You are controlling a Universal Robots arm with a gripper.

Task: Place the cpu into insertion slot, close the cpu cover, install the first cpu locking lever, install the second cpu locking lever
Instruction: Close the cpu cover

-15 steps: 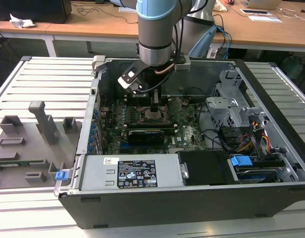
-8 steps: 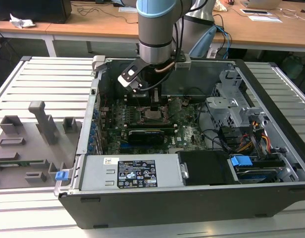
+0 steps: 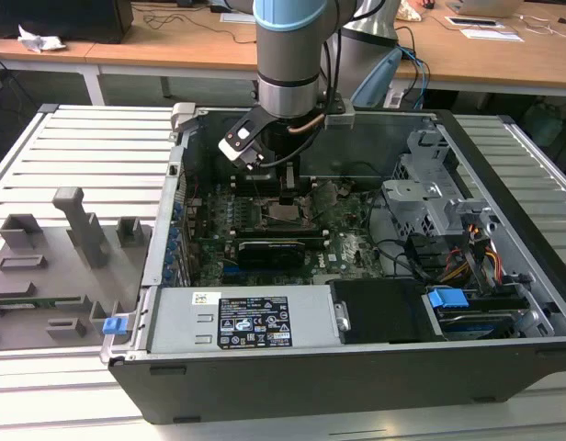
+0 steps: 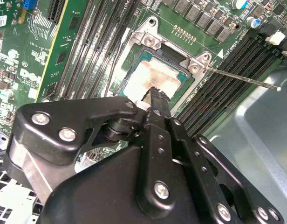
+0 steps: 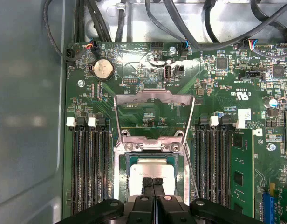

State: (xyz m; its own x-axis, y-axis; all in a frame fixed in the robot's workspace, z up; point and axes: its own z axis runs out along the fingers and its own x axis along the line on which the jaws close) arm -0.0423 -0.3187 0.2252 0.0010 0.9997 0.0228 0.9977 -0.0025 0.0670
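A pale slatted metal table [image 3: 81,147] carries one open computer case [image 3: 292,381]; wooden desks [image 3: 173,50] stand behind it, and grey plastic fixtures [image 3: 44,266] lie on the table at the exterior view's left. One arm [image 3: 288,55] reaches down into the case; two blue tabs [image 3: 447,299] show near its front edge. On the green motherboard [image 5: 218,98] there is one cpu [image 5: 153,169], lying flat in the insertion slot [image 5: 130,170]; the one cpu cover [image 5: 153,96] is swung open, away from the socket; one thin lever rod [image 4: 241,78] juts out beside it. The gripper [image 5: 153,183] has its two fingers pressed together, tips just over the chip's pale face, pinching nothing.
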